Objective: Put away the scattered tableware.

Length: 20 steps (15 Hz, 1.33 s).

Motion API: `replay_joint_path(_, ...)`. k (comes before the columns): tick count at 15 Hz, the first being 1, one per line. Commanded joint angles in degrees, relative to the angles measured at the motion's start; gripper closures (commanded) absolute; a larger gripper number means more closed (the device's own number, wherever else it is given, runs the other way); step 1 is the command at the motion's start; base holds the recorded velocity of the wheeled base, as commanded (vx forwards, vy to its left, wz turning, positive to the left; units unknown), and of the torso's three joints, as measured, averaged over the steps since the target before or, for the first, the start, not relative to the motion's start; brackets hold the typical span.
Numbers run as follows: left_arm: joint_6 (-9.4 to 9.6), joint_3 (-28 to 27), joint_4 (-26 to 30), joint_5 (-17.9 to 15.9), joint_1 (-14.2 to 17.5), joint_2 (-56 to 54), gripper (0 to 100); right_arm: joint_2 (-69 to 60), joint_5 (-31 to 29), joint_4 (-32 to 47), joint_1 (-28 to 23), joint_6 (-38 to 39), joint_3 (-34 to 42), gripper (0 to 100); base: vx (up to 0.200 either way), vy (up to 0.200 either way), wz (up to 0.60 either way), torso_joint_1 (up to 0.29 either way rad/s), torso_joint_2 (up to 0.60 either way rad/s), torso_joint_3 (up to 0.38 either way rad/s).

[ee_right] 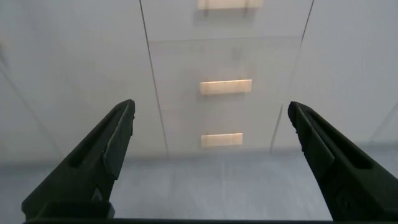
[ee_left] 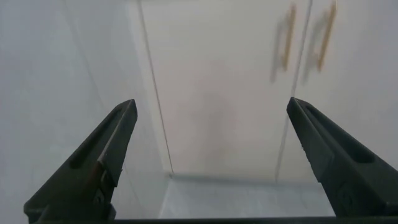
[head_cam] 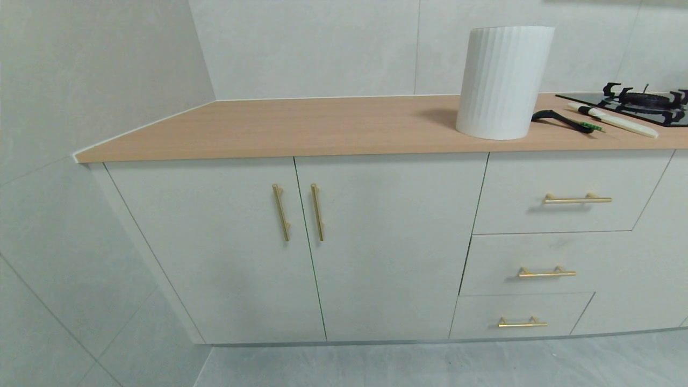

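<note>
On the wooden countertop (head_cam: 301,126) at the right stands a tall white ribbed container (head_cam: 503,80). Beside it, toward the stove, lie a black-handled utensil (head_cam: 564,120) and a long white utensil (head_cam: 615,120). My left gripper (ee_left: 211,115) is open with nothing between its fingers, held low in front of the cabinet doors (ee_left: 217,87). My right gripper (ee_right: 211,115) is also open and empty, held low in front of the drawers (ee_right: 227,87).
A black gas stove (head_cam: 645,105) sits at the counter's far right. Below the counter are two cabinet doors with gold handles (head_cam: 298,212) and three drawers (head_cam: 553,231). A tiled wall closes the left side; grey floor (head_cam: 430,365) lies in front.
</note>
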Motion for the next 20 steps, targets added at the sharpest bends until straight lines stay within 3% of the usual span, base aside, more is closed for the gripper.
replay_joint_path(1,-0.31,0.3,2.0,-0.8,0.0,0.0,0,0.1,0.5,0.0,0.0,0.1,0.4,0,0.000,0.000,0.00,0.000,0.00,0.000)
replay_joint_path(4,-2.07,0.3,3.5,-4.9,0.0,0.1,0,0.1,1.2,-0.1,0.0,0.2,0.4,0,0.000,0.000,0.00,0.000,0.00,0.000)
replay_joint_path(7,-4.18,0.3,4.0,-5.5,-0.1,0.1,0,0.1,1.2,-0.1,0.0,0.0,0.4,0,0.000,0.000,0.00,0.000,0.00,0.000)
replay_joint_path(20,-4.00,0.3,4.0,-5.7,-0.1,0.2,0,0.1,2.6,-0.1,0.0,1.0,0.4,0,0.000,-0.015,0.00,0.000,0.00,0.000)
